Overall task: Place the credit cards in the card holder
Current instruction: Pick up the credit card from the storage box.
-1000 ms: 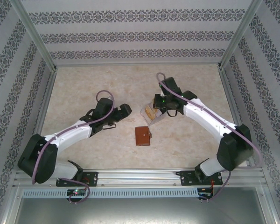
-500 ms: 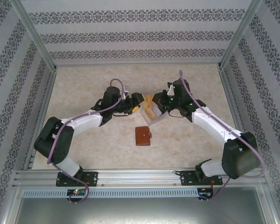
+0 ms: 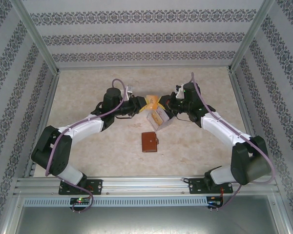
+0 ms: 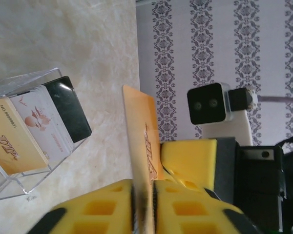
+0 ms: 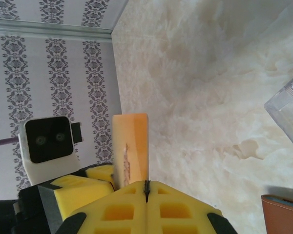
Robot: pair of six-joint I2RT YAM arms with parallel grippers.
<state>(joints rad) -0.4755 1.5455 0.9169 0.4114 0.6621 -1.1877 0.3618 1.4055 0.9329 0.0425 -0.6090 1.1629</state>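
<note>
One tan credit card (image 3: 152,102) stands on edge above the table, held from both sides. My left gripper (image 3: 145,105) is shut on it; in the left wrist view the card (image 4: 141,131) runs up between the yellow fingers (image 4: 97,209). My right gripper (image 3: 161,104) is shut on its other end, the card (image 5: 131,146) rising from the closed jaws (image 5: 146,187). More credit cards, tan (image 4: 12,141), white (image 4: 44,122) and black (image 4: 68,112), lie in a clear case (image 3: 157,118). The brown card holder (image 3: 149,142) lies closed nearer the arms.
The clear case (image 4: 24,180) sits just below the two grippers. A corner of the card holder (image 5: 282,214) lies at the right wrist view's lower right. Patterned walls (image 3: 136,36) enclose the table on three sides; bare marbled tabletop (image 3: 88,87) lies far left.
My left arm swung in toward the middle and its jaws closed on the card. The right gripper lifted the card a little higher and carried it slightly left.
</note>
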